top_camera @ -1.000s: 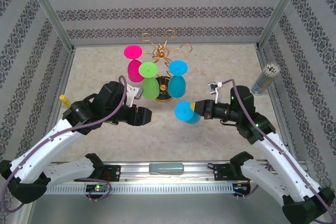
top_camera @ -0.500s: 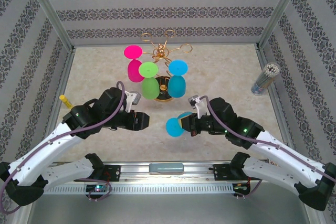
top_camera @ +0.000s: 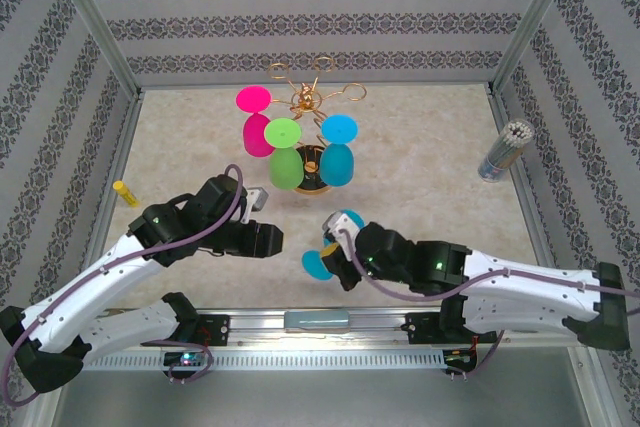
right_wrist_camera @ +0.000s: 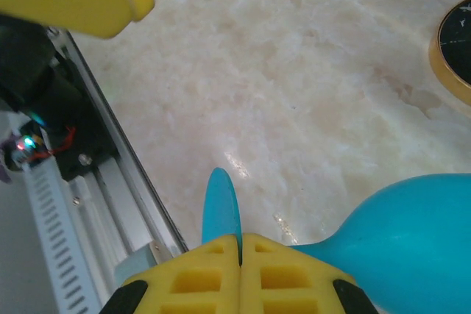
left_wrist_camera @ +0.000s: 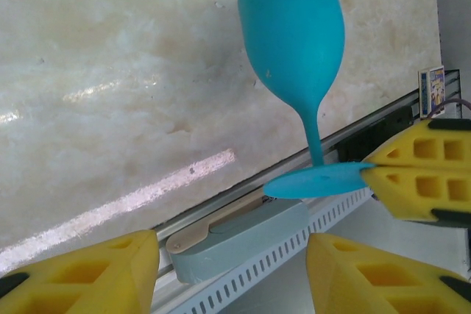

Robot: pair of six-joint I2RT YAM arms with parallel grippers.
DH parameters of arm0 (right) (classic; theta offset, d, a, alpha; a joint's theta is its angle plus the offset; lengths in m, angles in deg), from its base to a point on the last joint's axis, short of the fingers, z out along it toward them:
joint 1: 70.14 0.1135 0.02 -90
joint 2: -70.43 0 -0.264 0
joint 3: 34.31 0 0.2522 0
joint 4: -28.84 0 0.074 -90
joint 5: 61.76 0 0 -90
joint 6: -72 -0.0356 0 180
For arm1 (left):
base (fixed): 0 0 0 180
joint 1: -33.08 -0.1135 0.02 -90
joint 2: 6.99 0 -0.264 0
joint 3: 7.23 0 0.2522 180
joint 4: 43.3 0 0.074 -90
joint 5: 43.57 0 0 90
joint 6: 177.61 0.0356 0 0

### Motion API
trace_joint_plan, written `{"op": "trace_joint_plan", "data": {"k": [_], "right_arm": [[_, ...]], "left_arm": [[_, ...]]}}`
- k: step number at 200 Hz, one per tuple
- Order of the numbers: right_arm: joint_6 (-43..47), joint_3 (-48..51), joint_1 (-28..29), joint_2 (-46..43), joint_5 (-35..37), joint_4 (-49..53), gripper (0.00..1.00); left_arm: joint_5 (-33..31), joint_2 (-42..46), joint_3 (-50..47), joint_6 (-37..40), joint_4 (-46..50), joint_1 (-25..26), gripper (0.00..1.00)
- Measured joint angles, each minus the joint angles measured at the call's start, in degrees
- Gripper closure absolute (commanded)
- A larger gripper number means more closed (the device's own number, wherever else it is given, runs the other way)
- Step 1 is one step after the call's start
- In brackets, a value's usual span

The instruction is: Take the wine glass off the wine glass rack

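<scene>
Turquoise plastic wine glass sits clear of the gold wire wine glass rack, clamped in the right gripper over the front part of the beige marble-patterned table. The right gripper's yellow pads are pressed together on the edge of the foot. The glass is tilted, with its round foot pointing toward the metal rail at the near edge and its bowl toward the rack. The right wrist view shows the foot edge-on just above the closed pads, with the bowl swelling out to the right. Whether the glass touches the tabletop cannot be told.

The left gripper hovers just beside the glass on its left, its jaws spread wide with nothing between them. Its own camera looks between its two yellow fingers at the whole glass and at the right gripper's pads on the foot.

Behind both arms, the rack stands on its round dark-and-gold base and carries three more glasses: pink, green and blue. A yellow marker lies near the left wall, and a clear cup of pale sticks stands near the right wall, both well apart from the grippers.
</scene>
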Motion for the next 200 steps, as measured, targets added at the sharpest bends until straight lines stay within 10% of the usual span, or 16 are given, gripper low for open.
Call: {"op": "trace_joint_plan", "data": {"k": [200], "right_arm": [[10.23,-0.02,19.65,14.32,37.29,-9.75,1.00]], "left_arm": [[7.89,2.56,-12.39,-19.30,-8.61,0.00,0.45]]}}
